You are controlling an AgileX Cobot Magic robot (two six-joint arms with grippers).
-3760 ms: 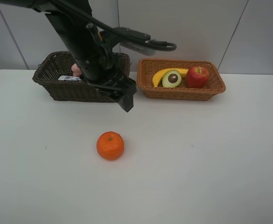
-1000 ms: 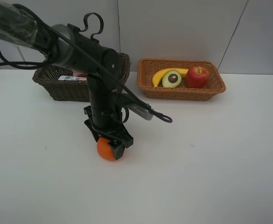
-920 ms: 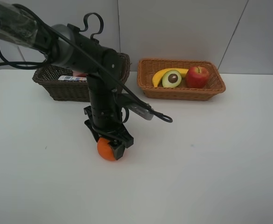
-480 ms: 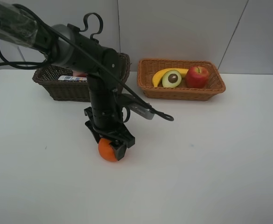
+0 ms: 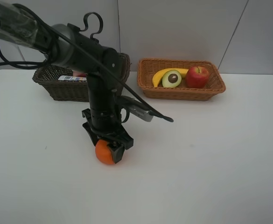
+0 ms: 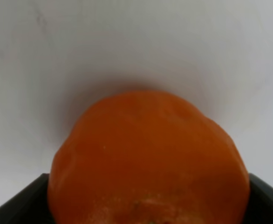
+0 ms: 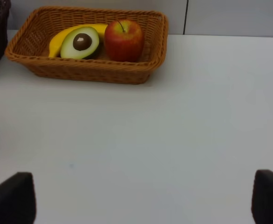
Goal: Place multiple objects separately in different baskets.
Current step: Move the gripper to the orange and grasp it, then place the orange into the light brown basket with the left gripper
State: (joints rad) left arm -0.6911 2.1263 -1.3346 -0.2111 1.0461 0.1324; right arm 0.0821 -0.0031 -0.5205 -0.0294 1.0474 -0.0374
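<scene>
The orange (image 5: 105, 153) rests on the white table, left of centre. My left gripper (image 5: 105, 146) points straight down over it, open, one finger on each side; I cannot tell if they touch it. In the left wrist view the orange (image 6: 148, 158) fills the gap between the dark fingertips (image 6: 15, 205). The light tan basket (image 5: 183, 93) at the back holds a banana (image 5: 159, 74), a halved avocado (image 5: 172, 78) and a red apple (image 5: 197, 76). My right gripper (image 7: 141, 200) is open above bare table, out of the high view.
The dark brown basket (image 5: 57, 87) stands at the back left, behind the left arm, with a white-and-blue packet (image 5: 71, 78) lying in it. A black cable (image 5: 150, 114) loops off the left arm to the right. The tan basket (image 7: 80, 74) lies ahead of the right gripper.
The left gripper has come down from beside the dark basket and now straddles the orange. Over the last second the orange and gripper shifted slightly left and toward the front.
</scene>
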